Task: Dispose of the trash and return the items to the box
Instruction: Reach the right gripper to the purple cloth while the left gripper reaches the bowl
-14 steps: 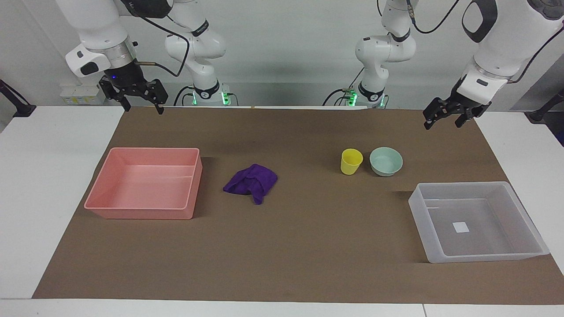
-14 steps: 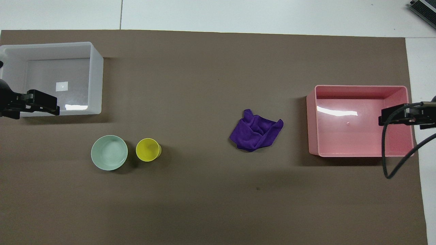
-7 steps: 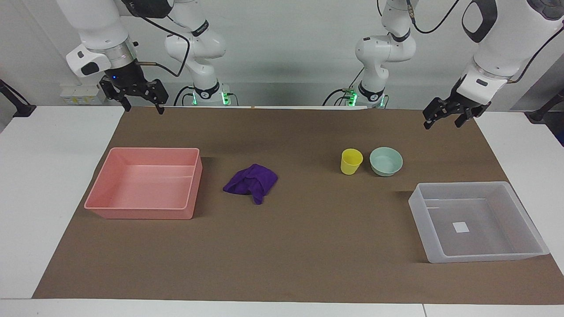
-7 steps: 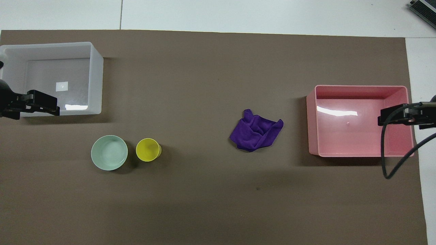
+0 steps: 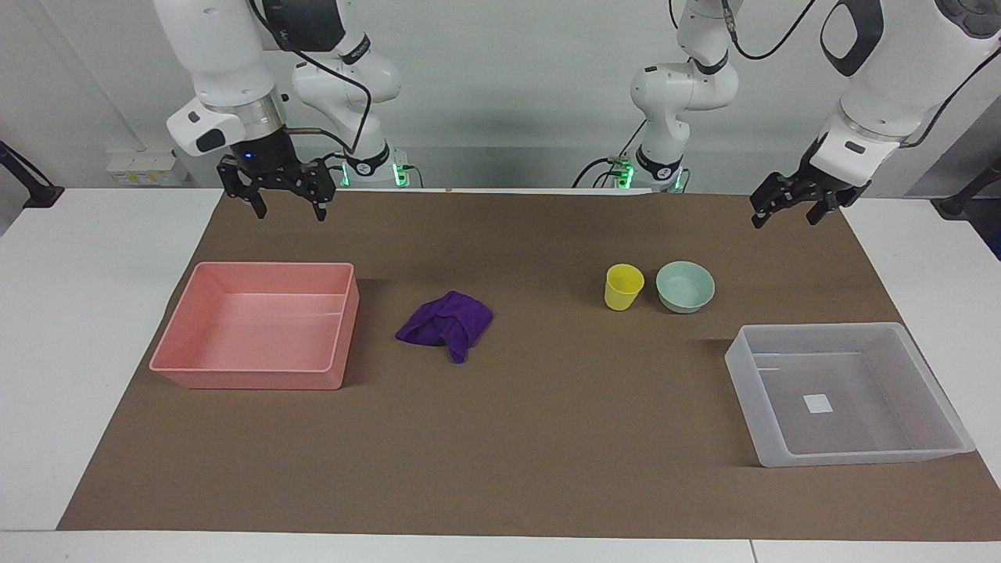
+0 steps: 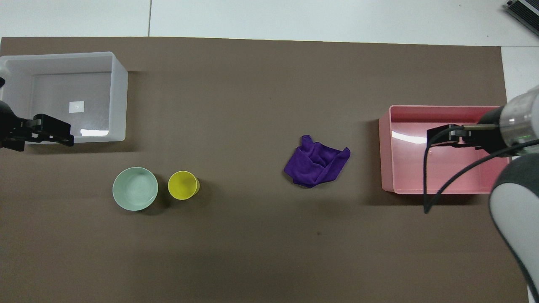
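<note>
brown paper covers most of the white table (image 5: 94,328), with a pale wall at the robots' end. the purple rag (image 5: 446,324) lies crumpled on the paper near the middle, just beside the pink tray (image 5: 258,383), which sits toward the right arm's end and holds nothing. the yellow cup (image 5: 623,286) stands upright with the mint-green bowl (image 5: 686,286) close beside it, a narrow gap between them; the bowl is on the side toward the left arm's end. the translucent box (image 5: 852,457) with a white label (image 5: 819,403) on its floor sits toward the left arm's end, farther from the robots than the cup and bowl, and has nothing in it. the right gripper (image 5: 286,207) hangs in the air over the pink tray, its fingers spread wide and holding nothing. the left gripper (image 5: 788,211) hovers over the paper's corner at the robots' end, apart from the bowl and the box, its fingers wide apart and carrying nothing.
</note>
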### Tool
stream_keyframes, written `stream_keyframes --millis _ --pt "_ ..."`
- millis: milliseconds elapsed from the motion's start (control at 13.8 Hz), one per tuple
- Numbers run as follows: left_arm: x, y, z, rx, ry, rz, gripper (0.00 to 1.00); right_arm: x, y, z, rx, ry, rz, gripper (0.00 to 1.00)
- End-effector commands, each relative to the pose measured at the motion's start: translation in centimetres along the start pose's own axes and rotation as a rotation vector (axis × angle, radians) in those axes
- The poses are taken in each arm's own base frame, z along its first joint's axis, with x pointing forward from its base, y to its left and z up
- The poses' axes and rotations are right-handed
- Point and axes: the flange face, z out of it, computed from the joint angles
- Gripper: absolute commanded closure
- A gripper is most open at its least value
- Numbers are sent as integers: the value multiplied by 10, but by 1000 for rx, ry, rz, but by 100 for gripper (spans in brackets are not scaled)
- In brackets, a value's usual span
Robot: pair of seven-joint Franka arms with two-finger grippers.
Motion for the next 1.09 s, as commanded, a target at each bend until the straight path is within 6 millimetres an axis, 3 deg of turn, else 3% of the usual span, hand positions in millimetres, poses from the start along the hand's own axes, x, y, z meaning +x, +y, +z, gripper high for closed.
stream_keyframes --millis 0,291,509,727,873,1018 --pt "-5 -1 33 15 -113 3 0 -3 -48 60 14 45 16 0" --pt "-25 4 102 22 -112 17 0 6 -111 128 38 58 27 0" --pt "-48 20 181 20 -83 51 0 5 -161 192 57 85 23 0" --pt "-52 16 228 18 -65 46 0 -3 -176 236 74 113 2 0" --pt "-59 14 252 17 -45 46 0 -15 -194 264 73 107 -47 0" --pt "-61 13 266 17 -36 44 0 -20 -194 289 63 93 -63 0"
